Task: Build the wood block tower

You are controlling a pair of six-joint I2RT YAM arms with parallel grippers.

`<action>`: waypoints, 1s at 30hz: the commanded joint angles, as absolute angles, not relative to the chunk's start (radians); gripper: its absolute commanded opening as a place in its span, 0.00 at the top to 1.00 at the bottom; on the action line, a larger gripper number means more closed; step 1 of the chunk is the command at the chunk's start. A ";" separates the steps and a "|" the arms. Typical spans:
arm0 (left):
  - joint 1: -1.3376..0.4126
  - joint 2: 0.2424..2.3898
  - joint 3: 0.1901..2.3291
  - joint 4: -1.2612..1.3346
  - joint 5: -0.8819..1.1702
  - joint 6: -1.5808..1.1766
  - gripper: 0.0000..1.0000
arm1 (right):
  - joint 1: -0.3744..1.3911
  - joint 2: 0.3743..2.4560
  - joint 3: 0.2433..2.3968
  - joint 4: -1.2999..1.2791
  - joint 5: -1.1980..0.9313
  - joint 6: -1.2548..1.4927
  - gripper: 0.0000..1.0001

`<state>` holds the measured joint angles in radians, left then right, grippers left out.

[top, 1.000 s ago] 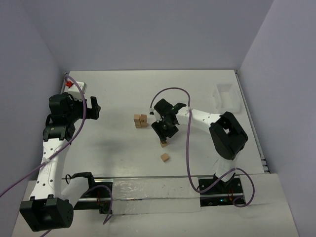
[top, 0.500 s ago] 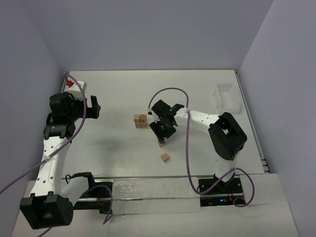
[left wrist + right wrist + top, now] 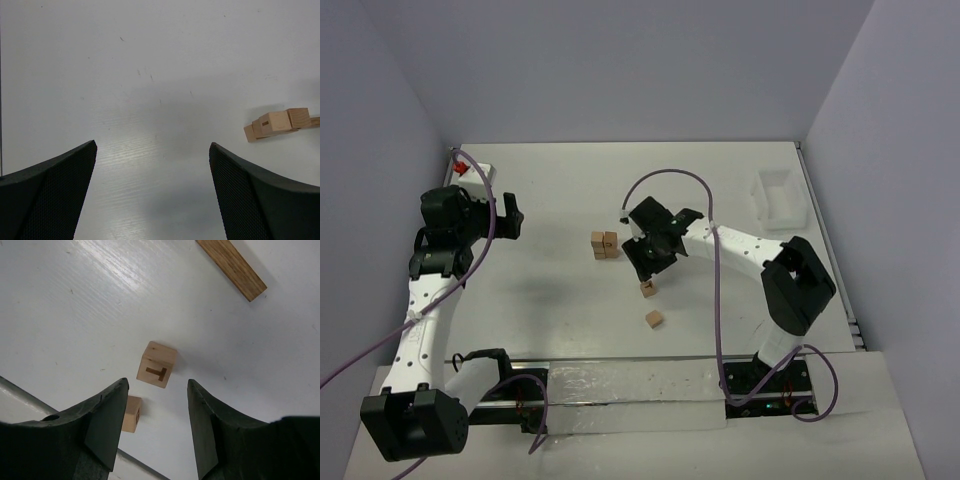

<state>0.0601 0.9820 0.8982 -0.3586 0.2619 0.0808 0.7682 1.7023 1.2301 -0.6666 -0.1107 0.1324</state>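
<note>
The left hand (image 3: 152, 144) hangs released over bare table (image 3: 550, 300) on the left, its fingers spread wide and grasping nothing. A small red-and-white box (image 3: 470, 172) sits in the far left corner behind it. There is open room on that side, though the left wall stands close by.

To its right, near the table's middle, lies a low group of wood blocks (image 3: 604, 245), about 4, touching one another. It is hardly a tower yet, just two short stacks side by side, each with one block on top of another.

Just right of the group, the right hand (image 3: 157, 381) hovers released and empty. Its fingers stand apart above 1 loose block marked T (image 3: 157, 365), which lies on the table a little nearer than the group. A 2nd loose block (image 3: 654, 319) lies nearer again, apart from the 1st.

Risks, as I judge them:
- The T block sits skewed to the fingers, so a closing hand could twist it or pinch it by its corners.
- A descent off centre could shove it toward the 2nd block.
- Carrying it left, the hand could brush the group and scatter it.

The white tray (image 3: 765, 185) sits far right, well clear. The near edge is crowded by the arm bases.
</note>
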 commanded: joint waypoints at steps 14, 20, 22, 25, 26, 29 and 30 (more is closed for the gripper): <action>0.075 0.992 0.924 -0.310 0.285 0.064 0.01 | 0.828 1.784 1.204 -0.624 0.030 0.306 0.46; 0.077 0.994 0.920 -0.307 0.285 0.073 0.01 | 0.828 1.810 1.201 -0.615 0.023 0.314 0.47; 0.077 0.993 0.917 -0.307 0.282 0.075 0.01 | 0.828 1.818 1.195 -0.610 0.017 0.314 0.47; 0.077 0.993 0.913 -0.305 0.285 0.077 0.01 | 0.828 1.818 1.186 -0.605 0.007 0.313 0.49; 0.077 0.993 0.912 -0.304 0.286 0.078 0.01 | 0.828 1.817 1.186 -0.603 0.006 0.311 0.49; 0.078 0.996 0.913 -0.302 0.288 0.080 0.01 | 0.828 1.816 1.187 -0.605 -0.007 0.304 0.52; 0.077 0.997 0.913 -0.303 0.288 0.082 0.01 | 0.828 1.816 1.189 -0.607 -0.025 0.300 0.54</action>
<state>0.0689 0.9956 0.8982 -0.3529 0.2672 0.0824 0.8204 1.8111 1.1891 -0.6350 -0.0042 0.2986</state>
